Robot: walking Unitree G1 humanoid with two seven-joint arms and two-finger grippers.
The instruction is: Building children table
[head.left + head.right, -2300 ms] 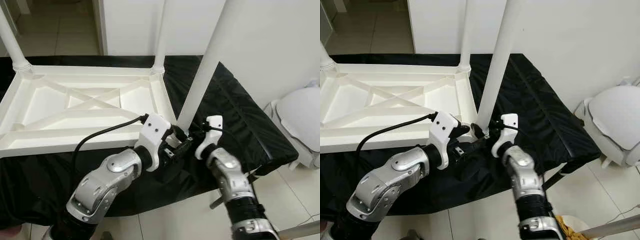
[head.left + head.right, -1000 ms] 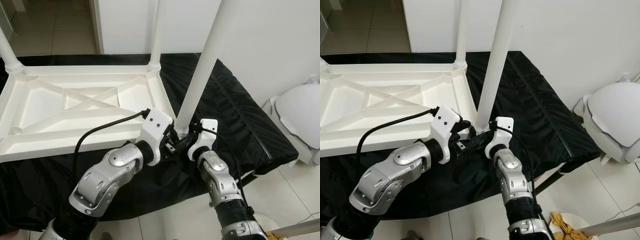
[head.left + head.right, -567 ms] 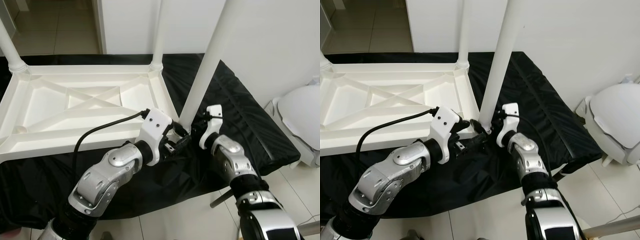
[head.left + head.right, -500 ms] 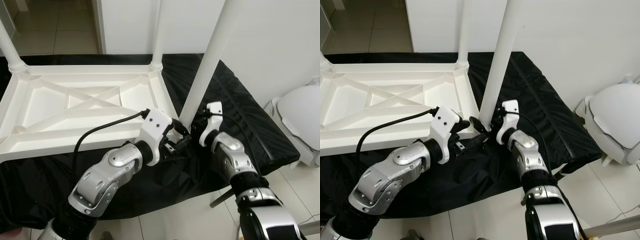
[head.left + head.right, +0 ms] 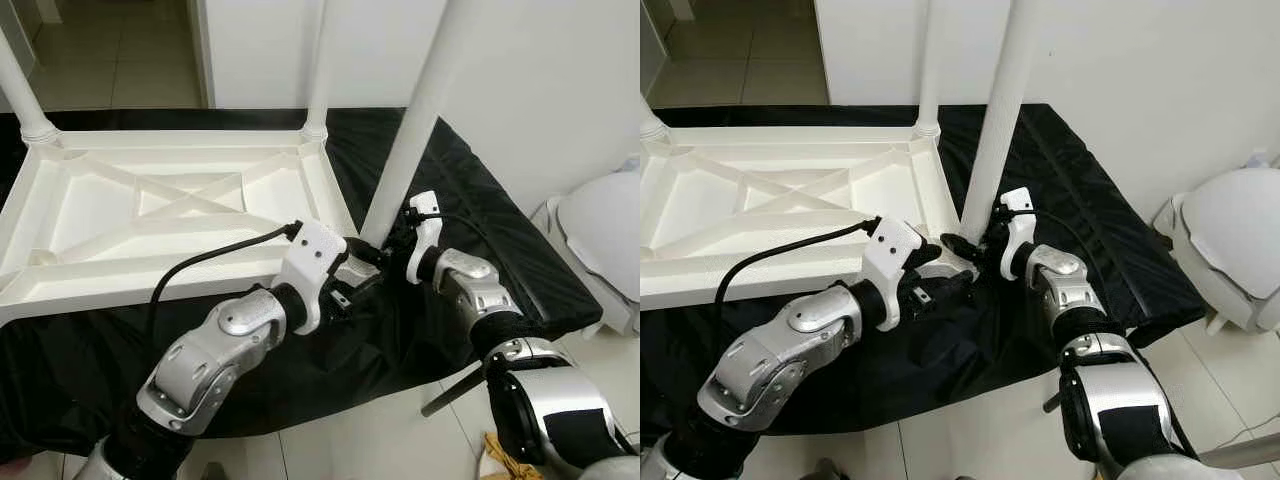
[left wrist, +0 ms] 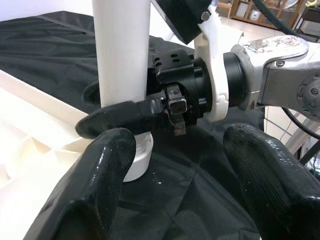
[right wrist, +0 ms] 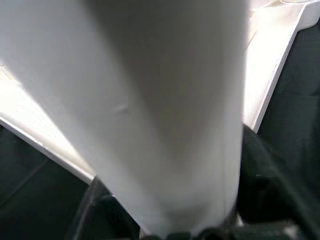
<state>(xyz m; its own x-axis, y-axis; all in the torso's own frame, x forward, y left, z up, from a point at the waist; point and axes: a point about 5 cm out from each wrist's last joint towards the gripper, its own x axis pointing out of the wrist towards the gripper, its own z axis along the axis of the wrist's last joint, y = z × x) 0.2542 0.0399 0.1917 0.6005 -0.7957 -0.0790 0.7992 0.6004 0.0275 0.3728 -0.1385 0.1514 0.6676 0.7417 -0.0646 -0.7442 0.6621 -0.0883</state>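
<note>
Tabletop (image 5: 150, 210) lay upside down on the black cloth (image 5: 480, 230) so its corner socket faced up, and the right gripper (image 5: 975, 243) clenched the white leg (image 5: 410, 130) low to seat it, while the left gripper (image 6: 175, 165) waited spread just beside.

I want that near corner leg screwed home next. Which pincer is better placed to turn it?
Probably the right pincer: its fingers already wrap the leg just above its base. The left pincer sits open beside the base, gripping nothing, near the tabletop corner.
</note>
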